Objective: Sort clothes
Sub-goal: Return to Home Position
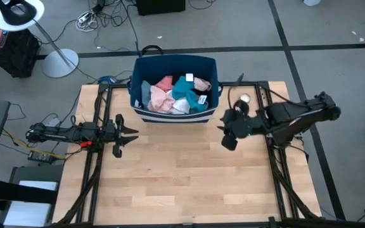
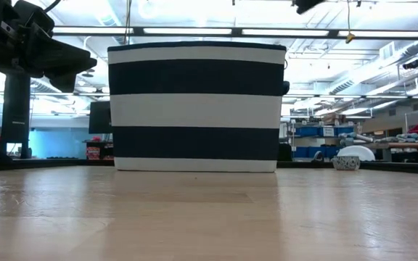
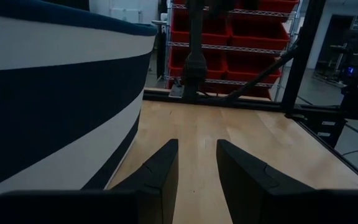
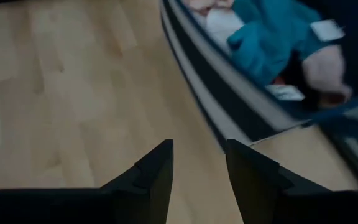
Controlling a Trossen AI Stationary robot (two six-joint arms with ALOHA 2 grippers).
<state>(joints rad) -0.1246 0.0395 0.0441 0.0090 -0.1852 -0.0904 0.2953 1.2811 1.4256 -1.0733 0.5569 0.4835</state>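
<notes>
The clothes [image 1: 170, 95] lie all together inside the navy bin with white stripes [image 1: 146, 113], which stands at the far edge of the wooden counter [image 1: 182, 180], in the middle between the two arms. On top of the heap I can see coral-pink pieces [image 1: 161, 96], a teal piece [image 1: 184, 87] with a small white label, and something white [image 1: 181, 106] close to the near wall of the bin. What lies under them is hidden. No garment lies on the counter itself.

The left claw [image 3: 196, 146] is held well above the counter, just beside the left near corner of the bin, and it points across the counter toward the other arm. Its two dark fingers stand a little apart, with bare wood showing in the gap, and they grip nothing.

The right claw [image 4: 199, 146] is near the right near corner of the bin and is raised above the counter. Its fingers are also parted and empty. Past them the right wrist view shows the rim of the bin and the teal piece inside.

A small round tin [image 1: 244, 99] sits on the counter to the right of the bin, close to the right arm.
</notes>
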